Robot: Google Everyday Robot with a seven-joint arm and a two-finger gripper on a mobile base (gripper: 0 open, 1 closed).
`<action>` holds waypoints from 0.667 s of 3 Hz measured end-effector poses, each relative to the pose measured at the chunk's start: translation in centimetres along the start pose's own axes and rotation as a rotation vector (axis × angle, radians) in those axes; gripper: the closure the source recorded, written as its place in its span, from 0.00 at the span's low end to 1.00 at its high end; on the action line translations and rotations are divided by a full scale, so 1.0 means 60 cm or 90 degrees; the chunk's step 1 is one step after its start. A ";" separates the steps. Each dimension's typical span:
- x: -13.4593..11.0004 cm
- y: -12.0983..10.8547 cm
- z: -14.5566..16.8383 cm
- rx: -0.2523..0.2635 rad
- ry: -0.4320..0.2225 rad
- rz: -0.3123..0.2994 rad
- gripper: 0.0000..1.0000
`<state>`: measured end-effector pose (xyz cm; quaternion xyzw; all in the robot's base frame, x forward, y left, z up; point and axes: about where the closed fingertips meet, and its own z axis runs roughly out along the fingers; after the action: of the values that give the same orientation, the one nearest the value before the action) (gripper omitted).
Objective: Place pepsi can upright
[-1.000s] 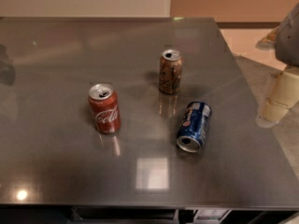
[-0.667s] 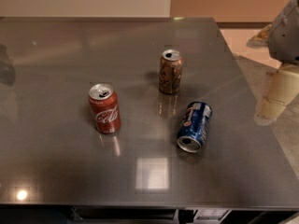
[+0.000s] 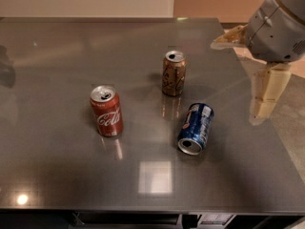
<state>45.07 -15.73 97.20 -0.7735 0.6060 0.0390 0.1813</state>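
The pepsi can [image 3: 196, 128], dark blue with a silver top, lies on its side on the grey table [image 3: 57, 175], right of centre, its open end toward the front edge. My gripper [image 3: 234, 82] hangs above the table's right edge, up and to the right of the can and apart from it. It is open and empty: one cream finger [image 3: 228, 36] points left and the other finger [image 3: 265, 95] points down.
A red Coca-Cola can [image 3: 106, 110] stands upright left of centre. A brown can [image 3: 173, 73] stands upright just behind the pepsi can. The floor [image 3: 295, 123] shows past the table's right edge, and a wall runs behind the table.
My gripper has moved left and further into view, from beyond the table's right edge to over it. The three cans have not moved.
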 end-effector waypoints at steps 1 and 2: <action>-0.025 0.010 0.016 -0.034 -0.032 -0.129 0.00; -0.039 0.027 0.039 -0.053 -0.025 -0.261 0.00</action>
<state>43.27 -13.11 95.28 -0.8865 0.4303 0.0412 0.1651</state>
